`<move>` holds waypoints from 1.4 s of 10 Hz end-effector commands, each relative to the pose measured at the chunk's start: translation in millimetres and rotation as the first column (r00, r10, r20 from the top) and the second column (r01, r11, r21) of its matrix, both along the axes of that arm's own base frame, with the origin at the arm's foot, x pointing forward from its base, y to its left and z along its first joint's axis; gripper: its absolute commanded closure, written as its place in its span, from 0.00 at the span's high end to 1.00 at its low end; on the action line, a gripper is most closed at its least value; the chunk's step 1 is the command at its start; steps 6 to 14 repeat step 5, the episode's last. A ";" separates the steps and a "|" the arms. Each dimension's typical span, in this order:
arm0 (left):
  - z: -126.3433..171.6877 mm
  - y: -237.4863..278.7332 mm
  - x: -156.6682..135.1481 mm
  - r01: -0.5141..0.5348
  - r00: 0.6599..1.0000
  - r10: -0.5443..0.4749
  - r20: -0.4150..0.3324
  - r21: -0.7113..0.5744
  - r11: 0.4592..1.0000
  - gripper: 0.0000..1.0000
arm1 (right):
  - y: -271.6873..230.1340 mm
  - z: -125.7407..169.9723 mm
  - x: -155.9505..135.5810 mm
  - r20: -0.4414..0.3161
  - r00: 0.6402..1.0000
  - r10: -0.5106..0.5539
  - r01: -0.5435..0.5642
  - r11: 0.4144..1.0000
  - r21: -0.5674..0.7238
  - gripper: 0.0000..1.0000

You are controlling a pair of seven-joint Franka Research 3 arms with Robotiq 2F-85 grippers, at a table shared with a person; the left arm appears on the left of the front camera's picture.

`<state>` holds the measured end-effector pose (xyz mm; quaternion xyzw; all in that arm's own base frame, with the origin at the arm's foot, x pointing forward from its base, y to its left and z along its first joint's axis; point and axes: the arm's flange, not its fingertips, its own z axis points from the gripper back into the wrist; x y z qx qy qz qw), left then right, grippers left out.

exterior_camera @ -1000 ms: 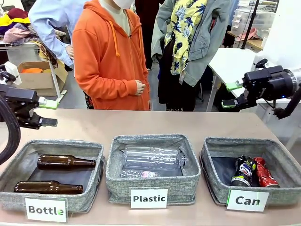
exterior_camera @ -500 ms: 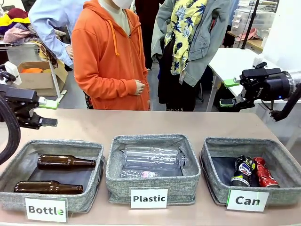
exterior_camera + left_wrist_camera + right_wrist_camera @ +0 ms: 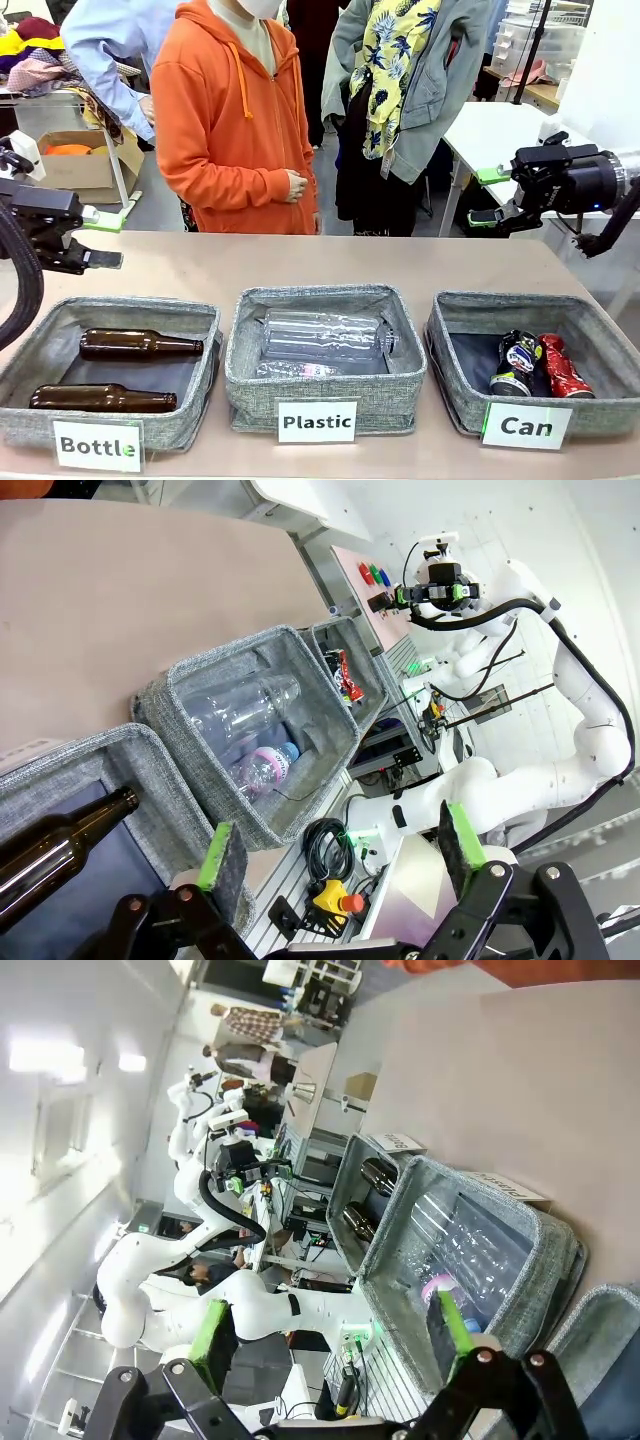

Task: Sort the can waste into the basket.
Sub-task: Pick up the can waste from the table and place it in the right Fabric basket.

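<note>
Cans: black can [image 3: 518, 364], red can [image 3: 563, 367] side by side in Can basket [image 3: 603, 330], long axes front-to-back. Left gripper [image 3: 103, 240], right gripper [image 3: 489, 198] fingers spread.

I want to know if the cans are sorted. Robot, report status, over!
Left gripper and right gripper open, empty, raised. Black can and red can inside Can basket. Nothing in the way.

White arms, black grippers, green-padded fingers [image 3: 224, 855], black cables; person [image 3: 235, 120] in orange zip hoodie.
</note>
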<state>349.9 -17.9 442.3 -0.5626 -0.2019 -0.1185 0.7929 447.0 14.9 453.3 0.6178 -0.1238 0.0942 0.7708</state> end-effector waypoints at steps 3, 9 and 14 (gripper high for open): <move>1.5 -0.8 -0.2 -0.007 1.000 0.007 0.001 -0.015 1.000 1.00 | -1.1 2.6 -1.6 0.010 1.000 0.010 -0.010 1.000 0.002 1.00; 1.5 -0.8 -0.2 -0.007 1.000 0.007 0.001 -0.015 1.000 1.00 | -1.1 2.6 -1.6 0.010 1.000 0.010 -0.010 1.000 0.002 1.00; 1.5 -0.8 -0.2 -0.007 1.000 0.007 0.001 -0.015 1.000 1.00 | -1.1 2.6 -1.6 0.010 1.000 0.010 -0.010 1.000 0.002 1.00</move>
